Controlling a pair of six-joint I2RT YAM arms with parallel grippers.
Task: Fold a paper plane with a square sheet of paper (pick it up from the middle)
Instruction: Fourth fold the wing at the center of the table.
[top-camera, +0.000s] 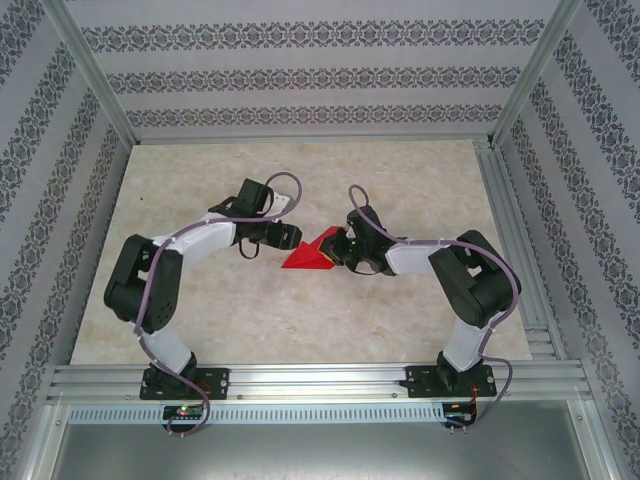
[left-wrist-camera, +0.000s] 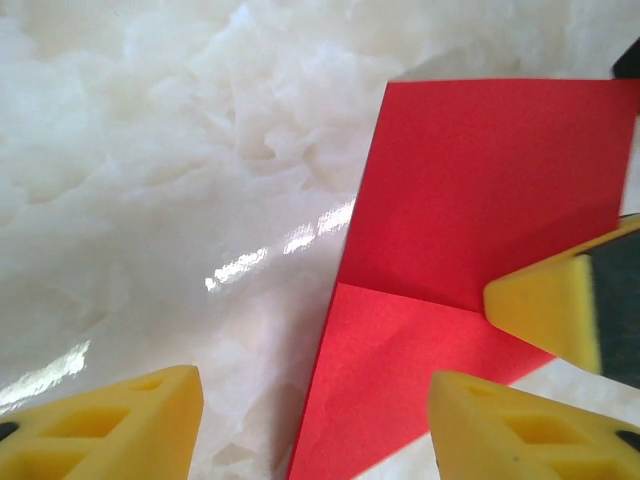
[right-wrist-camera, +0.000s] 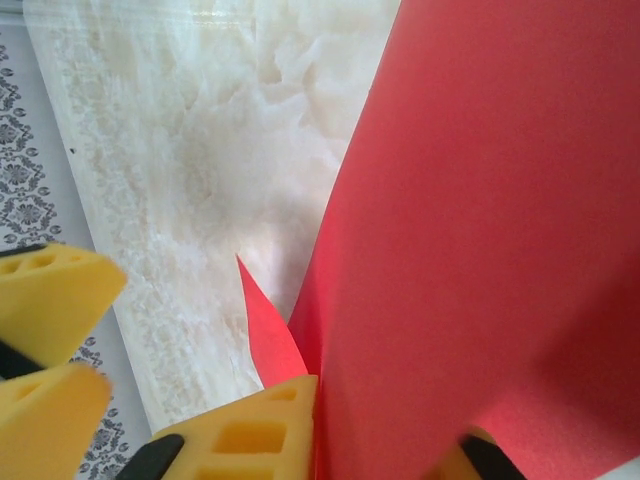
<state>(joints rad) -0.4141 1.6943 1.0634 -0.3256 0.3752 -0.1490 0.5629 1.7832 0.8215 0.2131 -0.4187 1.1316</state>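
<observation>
The red square sheet of paper (top-camera: 308, 254) lies mid-table between the two arms, folded into a wedge with one crease across it (left-wrist-camera: 440, 230). My right gripper (top-camera: 343, 250) is shut on its right side; in the right wrist view the sheet (right-wrist-camera: 480, 200) rises from between the yellow fingers (right-wrist-camera: 245, 432), with a thin pointed flap beside it. My left gripper (top-camera: 288, 238) stands open at the sheet's left end. Its fingers (left-wrist-camera: 110, 430) straddle the paper's left edge low over the table without touching it. A right finger's yellow tip (left-wrist-camera: 550, 305) rests on the paper.
The pale marbled tabletop (top-camera: 200, 310) has free room all around the paper. Patterned walls (top-camera: 300, 80) and aluminium posts close in the back and sides. A metal rail (top-camera: 320, 385) carrying the arm bases runs along the near edge.
</observation>
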